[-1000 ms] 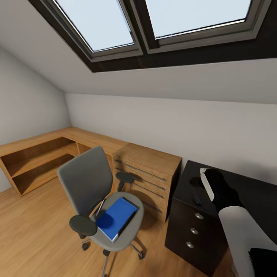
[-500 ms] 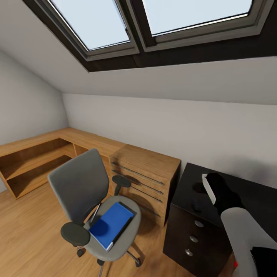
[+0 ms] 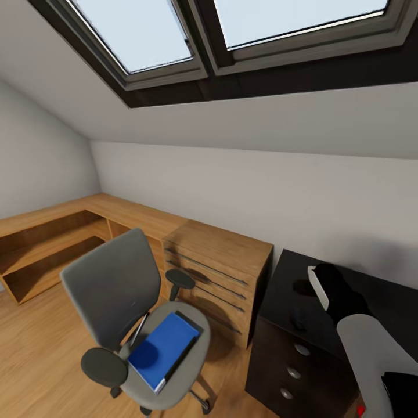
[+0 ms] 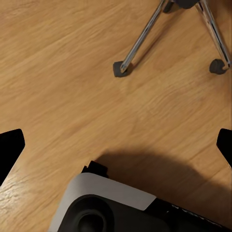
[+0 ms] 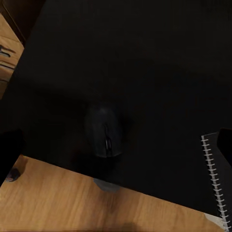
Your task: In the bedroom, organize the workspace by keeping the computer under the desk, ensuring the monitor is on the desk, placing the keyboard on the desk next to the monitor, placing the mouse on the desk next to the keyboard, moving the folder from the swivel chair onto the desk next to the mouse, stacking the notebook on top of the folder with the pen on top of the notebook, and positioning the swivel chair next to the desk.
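Note:
The swivel chair (image 3: 116, 302), grey with dark armrests, stands on the wood floor at lower left. The blue folder (image 3: 162, 348) lies flat on its seat. To the right is the black desk (image 3: 284, 278) with its dark drawer unit (image 3: 290, 366). The small dark mouse (image 3: 299, 317) rests near the desk's front edge. My right gripper (image 3: 316, 287) hovers over that corner, open, and in the right wrist view the mouse (image 5: 104, 130) lies just below between its fingers (image 5: 9, 150). The notebook (image 5: 217, 183) shows its spiral edge beside it. My left gripper (image 4: 116, 145) hangs open above the floor near the chair's chrome legs (image 4: 140, 41).
A light-wood dresser (image 3: 220, 267) stands between the chair and the desk. Low wooden shelving (image 3: 46, 244) runs along the left wall under a sloped ceiling with skylights. My own base (image 4: 111, 208) sits below the left gripper.
The whole head picture has shifted, so the camera has moved; chair and folder now sit lower and further left in it. My right arm stays over the desk corner.

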Tool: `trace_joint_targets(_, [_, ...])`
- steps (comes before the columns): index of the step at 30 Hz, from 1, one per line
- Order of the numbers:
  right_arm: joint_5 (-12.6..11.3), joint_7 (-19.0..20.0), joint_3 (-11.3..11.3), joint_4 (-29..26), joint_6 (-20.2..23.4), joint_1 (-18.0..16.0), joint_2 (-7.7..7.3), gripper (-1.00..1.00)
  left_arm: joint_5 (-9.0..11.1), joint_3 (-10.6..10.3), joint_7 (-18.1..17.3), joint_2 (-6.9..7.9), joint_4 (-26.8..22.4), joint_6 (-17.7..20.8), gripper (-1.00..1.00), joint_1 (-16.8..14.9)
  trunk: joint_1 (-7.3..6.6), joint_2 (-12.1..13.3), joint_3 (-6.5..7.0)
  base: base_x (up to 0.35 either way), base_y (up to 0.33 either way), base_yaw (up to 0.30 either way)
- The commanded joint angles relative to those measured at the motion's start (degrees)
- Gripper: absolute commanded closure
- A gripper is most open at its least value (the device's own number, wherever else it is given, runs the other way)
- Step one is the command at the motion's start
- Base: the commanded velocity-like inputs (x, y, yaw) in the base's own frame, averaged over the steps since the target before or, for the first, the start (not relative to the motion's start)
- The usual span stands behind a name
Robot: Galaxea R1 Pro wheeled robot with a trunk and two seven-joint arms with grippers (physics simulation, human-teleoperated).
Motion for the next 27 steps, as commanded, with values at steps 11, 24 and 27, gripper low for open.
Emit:
trace_joint_targets(11, [-0.33, 1.02, 0.03, 0.67, 0.26, -0.04, 0.11, -1.00, 0.52, -0.25, -0.21, -0.03, -0.03, -0.07, -1.00, -0.04, 0.47, -0.85, -0.44, 0.055, 0.000, 0.000])
trace_joint_targets(24, [-0.23, 4.13, -0.09, 0.87, 0.13, -0.04, -0.14, -1.00, 0.60, -0.12, -0.20, 0.02, -0.04, -0.14, -1.00, -0.04, 3.32, -6.07, -2.77, 0.000, 0.000, 0.000])
trace_joint_targets(27, [-0.25, 4.39, -0.10, 1.31, -0.05, 0.00, -0.08, -1.00, 0.61, -0.07, -0.20, 0.04, -0.04, -0.31, -1.00, -0.04, 3.98, -7.27, -3.31, 0.000, 0.000, 0.000])
